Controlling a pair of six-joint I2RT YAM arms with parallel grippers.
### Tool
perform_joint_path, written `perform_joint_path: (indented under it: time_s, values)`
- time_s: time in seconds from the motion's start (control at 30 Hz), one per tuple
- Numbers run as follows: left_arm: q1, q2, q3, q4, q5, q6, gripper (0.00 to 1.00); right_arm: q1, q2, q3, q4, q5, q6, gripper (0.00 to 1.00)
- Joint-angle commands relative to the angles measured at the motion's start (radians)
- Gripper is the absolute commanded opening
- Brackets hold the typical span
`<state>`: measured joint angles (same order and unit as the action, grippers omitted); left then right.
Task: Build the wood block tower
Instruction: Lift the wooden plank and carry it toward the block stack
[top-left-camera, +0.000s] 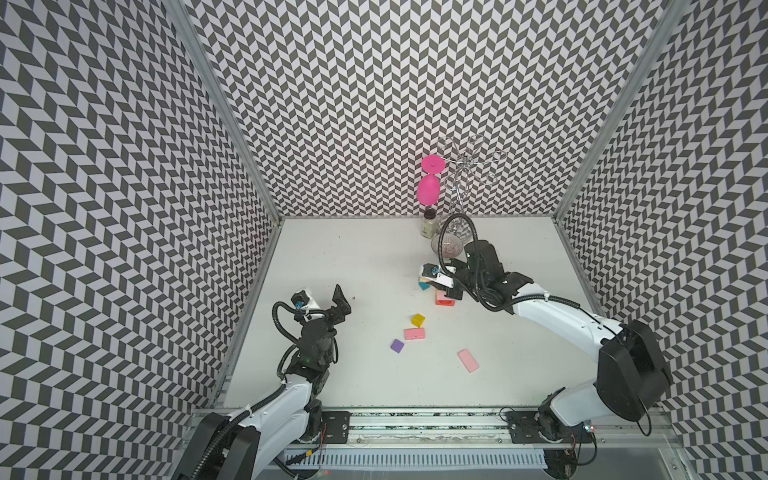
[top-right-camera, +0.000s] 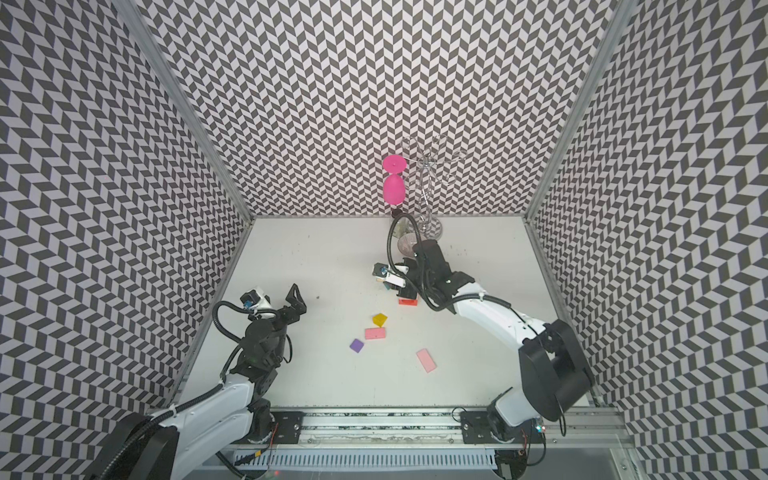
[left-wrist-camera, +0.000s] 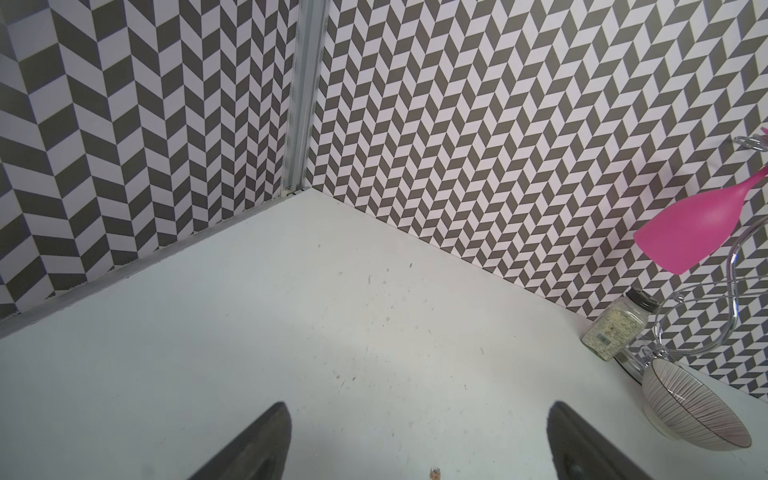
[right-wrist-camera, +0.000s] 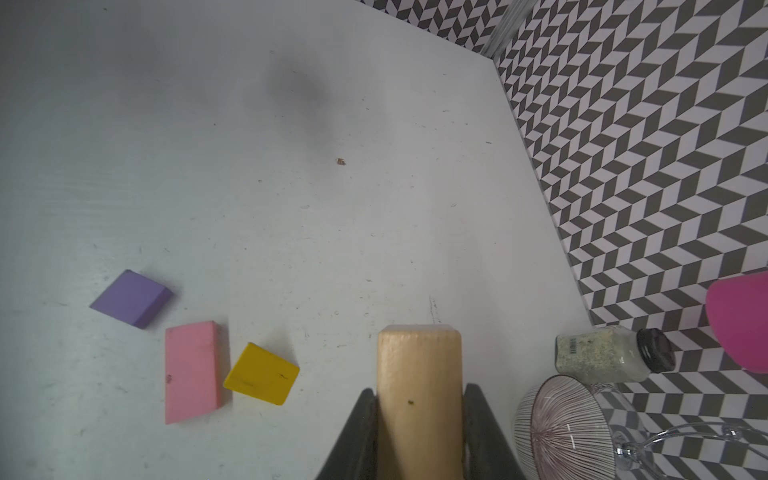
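We saw the right hand (right-wrist-camera: 419, 390) clamped on a plain wood block (right-wrist-camera: 419, 365), its two fingers pressing the block's long sides. In both top views that hand hung over the wood block tower (top-left-camera: 443, 298), a short stack standing toward the back right of the white worktop (top-left-camera: 353, 257). A red piece (top-right-camera: 408, 302) showed at its foot and a teal piece (top-left-camera: 424, 286) just beside the hand. The hand hid most of the stack, so we could not tell whether the held block touched it.

Four loose blocks lay flat nearer the front. A yellow cube (top-left-camera: 418, 319) sat just beside a pink slab (top-left-camera: 414, 333), with a purple block (top-left-camera: 397, 345) near them. A second pink slab (top-left-camera: 468, 360) lay apart, toward the right arm's side.

The left hand (left-wrist-camera: 419, 405) stood wide open and gripped nothing, at the left of the worktop, well apart from every block.

At the back wall a pink goblet (top-left-camera: 429, 189) hung upside down from a wire rack (top-left-camera: 461, 166), above a spice jar (top-left-camera: 429, 224) and a ribbed bowl (top-left-camera: 448, 245).
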<state>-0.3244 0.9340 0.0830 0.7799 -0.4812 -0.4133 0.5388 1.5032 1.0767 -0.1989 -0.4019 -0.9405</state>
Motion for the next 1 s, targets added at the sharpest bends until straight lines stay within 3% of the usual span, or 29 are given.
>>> perform_joint_path:
  time_s: [0.0, 0.1, 0.23, 0.37, 0.97]
  values:
    - [0.007, -0.034, 0.002, 0.004, -0.009, -0.005, 0.97, -0.040, 0.003, 0.048, -0.128, -0.056, -0.188, 0.00]
    - [0.007, -0.055, -0.015, 0.017, 0.000, -0.004, 0.97, -0.079, 0.068, 0.084, -0.169, -0.091, -0.200, 0.00]
    - [0.006, -0.058, -0.013, 0.011, 0.006, -0.004, 0.97, -0.083, 0.165, 0.093, -0.225, 0.022, -0.195, 0.00]
    - [0.006, -0.063, -0.015, 0.012, 0.007, -0.005, 0.97, -0.083, 0.226, 0.127, -0.264, 0.015, -0.188, 0.00]
    - [0.005, -0.052, -0.014, 0.021, 0.013, -0.002, 0.97, -0.165, 0.176, 0.161, -0.289, -0.121, -0.247, 0.00]
